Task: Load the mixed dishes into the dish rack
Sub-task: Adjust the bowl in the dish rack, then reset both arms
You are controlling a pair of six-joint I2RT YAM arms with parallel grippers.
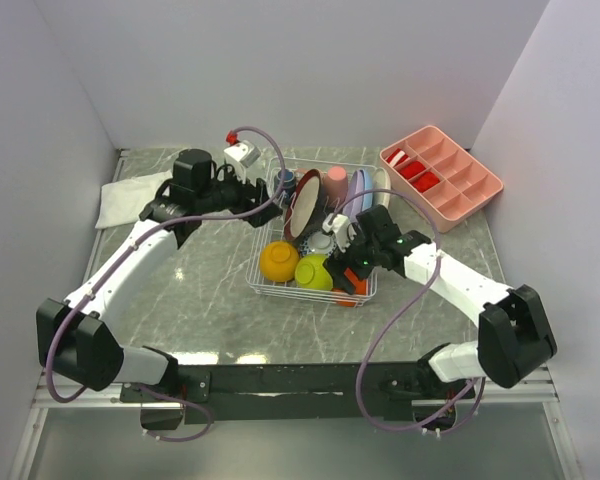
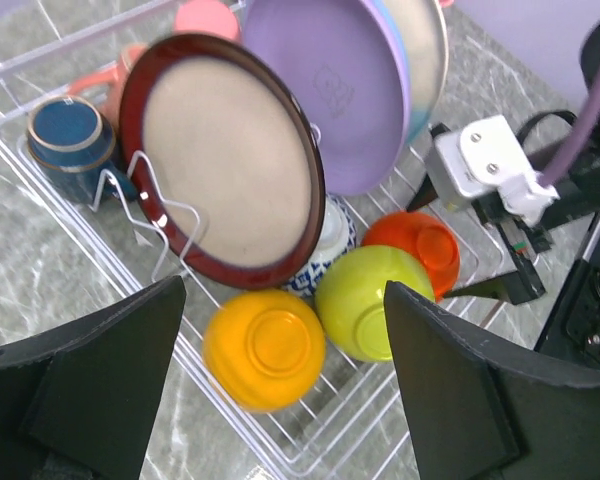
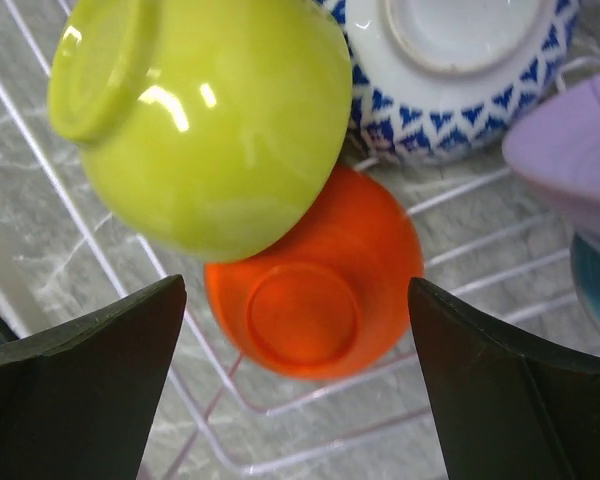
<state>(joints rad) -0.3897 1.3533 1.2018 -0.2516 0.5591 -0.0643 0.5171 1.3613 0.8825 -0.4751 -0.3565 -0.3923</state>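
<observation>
Presumably the lime bowl (image 3: 210,130) is set base-up, near in the dish rack (image 1: 290,292) (to drain), with left gripper (image 2: 283,300) and right gripper (image 3: 295,300) spread wide, empty.

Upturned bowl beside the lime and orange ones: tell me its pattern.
The bowl is white with rows of blue triangles, clearest in the right wrist view.

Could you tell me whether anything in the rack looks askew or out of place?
The lime bowl lies tilted, leaning against the upturned red-orange bowl instead of sitting flat in the dish rack. Nothing looks spilled or broken.
</observation>
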